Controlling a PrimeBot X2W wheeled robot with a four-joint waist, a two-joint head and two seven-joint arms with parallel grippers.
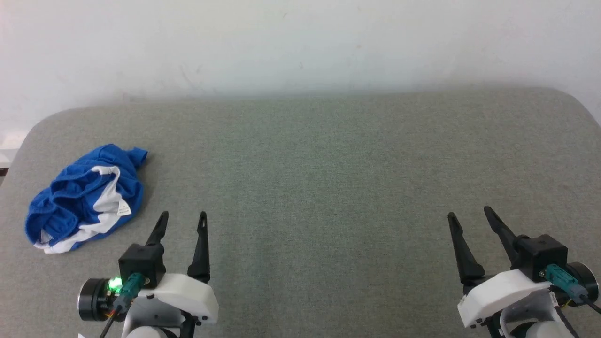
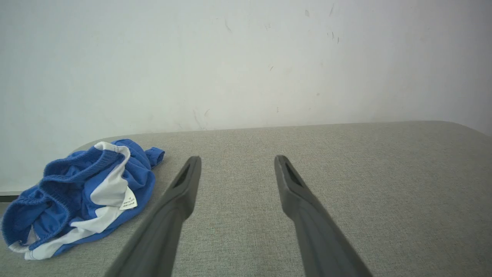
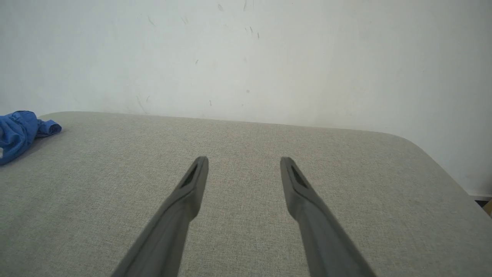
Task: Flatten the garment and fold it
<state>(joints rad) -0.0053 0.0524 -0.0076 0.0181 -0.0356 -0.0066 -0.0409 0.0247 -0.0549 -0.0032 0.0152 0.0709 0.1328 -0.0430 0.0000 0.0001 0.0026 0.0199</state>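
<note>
The grey counter (image 1: 328, 164) spreads wide in front of me, mostly bare. The garment (image 1: 84, 197) lies bunched in a heap at its far-left side, near the rounded left edge and just ahead and to the left of my left fingers (image 1: 203, 230). My right fingers (image 1: 456, 232) hover well apart from it. Both pairs are spread wide with nothing in them.

My worry is pinching several layers of that heap at once, which would lift a clump rather than open it. A sideways drag could also slide it over the near edge.

Its long axis runs diagonally, from near-left to far-right. The gathered end seems to face near-left, though the folds hide the rest. A small white label (image 1: 123, 208) faces up.
</note>
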